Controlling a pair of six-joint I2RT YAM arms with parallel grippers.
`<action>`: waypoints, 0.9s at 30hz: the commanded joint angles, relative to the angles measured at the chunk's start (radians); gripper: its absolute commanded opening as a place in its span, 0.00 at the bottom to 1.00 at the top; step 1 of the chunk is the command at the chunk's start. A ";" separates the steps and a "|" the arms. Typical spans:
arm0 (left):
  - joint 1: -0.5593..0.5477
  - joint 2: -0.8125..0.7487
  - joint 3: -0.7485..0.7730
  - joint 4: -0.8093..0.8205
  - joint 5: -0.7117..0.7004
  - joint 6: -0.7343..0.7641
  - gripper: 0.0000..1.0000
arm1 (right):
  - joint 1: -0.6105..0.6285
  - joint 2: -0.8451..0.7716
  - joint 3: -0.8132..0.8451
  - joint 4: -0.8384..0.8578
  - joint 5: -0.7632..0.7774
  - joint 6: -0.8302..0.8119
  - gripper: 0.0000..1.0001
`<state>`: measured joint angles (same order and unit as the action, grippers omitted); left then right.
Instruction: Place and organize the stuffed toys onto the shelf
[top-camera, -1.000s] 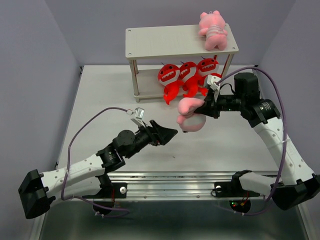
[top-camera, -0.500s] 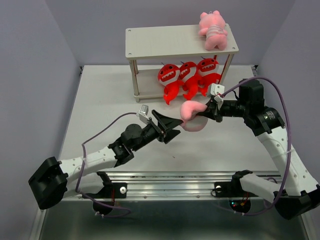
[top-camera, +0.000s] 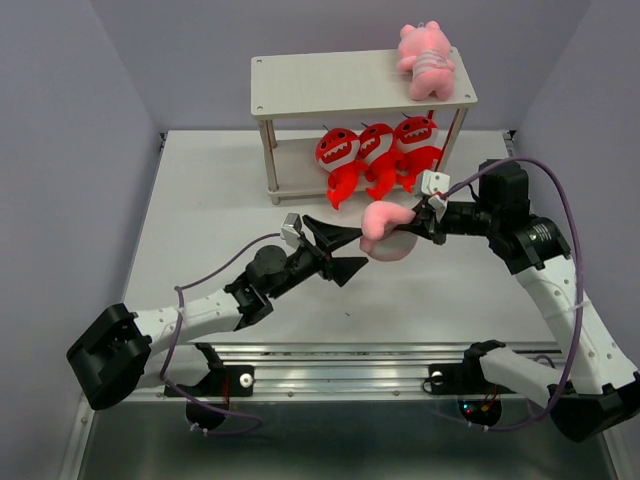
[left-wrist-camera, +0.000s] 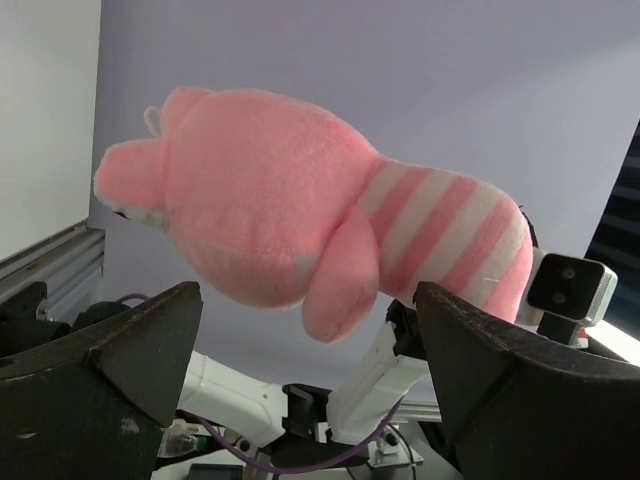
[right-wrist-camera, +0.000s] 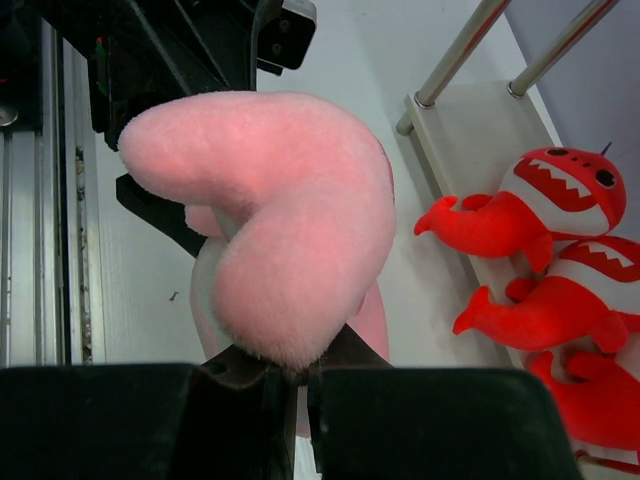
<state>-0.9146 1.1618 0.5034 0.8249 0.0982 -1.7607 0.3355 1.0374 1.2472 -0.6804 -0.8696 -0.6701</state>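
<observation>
The jaws of the right arm (top-camera: 545, 265) are pinched together on the rear end of a pink striped plush toy (top-camera: 385, 228). They hold it in the air above the desk (top-camera: 220, 200), in front of the shelf (top-camera: 340, 85) and just short of its lower tier.

The toy's long axis runs down from those jaws, so its plain pink head end points at the desk. The jaws of the left arm stand fully apart, just beside that head end but not touching it. In the left wrist view the toy (left-wrist-camera: 290, 220) lies crosswise just beyond the two dark wedge-shaped tips, head toward one tip and striped body toward the other. A closing would probably squeeze it lengthwise, not across the belly, so a hand-over likely turns on rolling the wrist or reaching further in.

The plush is soft and fuzzy, and it sags into a bend over the right grip (right-wrist-camera: 270, 210); it should give under pressure.

Three red toothy monsters (top-camera: 375, 150) sit touching in a row on the shelf's lower tier, toward its right end. A second pink striped toy (top-camera: 425, 60) lies on the pale top board at the right end.
</observation>
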 joint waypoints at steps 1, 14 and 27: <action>0.005 0.013 0.006 0.068 0.021 -0.072 0.99 | 0.007 -0.043 -0.005 0.047 0.023 -0.029 0.01; 0.014 0.148 0.070 0.146 0.118 -0.132 0.99 | 0.007 -0.115 -0.066 0.062 -0.049 -0.141 0.01; 0.014 0.280 0.153 0.301 0.184 -0.132 0.77 | 0.007 -0.172 -0.201 0.105 -0.043 -0.238 0.02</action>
<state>-0.8951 1.4364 0.6029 0.9550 0.2367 -1.8915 0.3355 0.8822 1.0679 -0.6247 -0.8864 -0.8810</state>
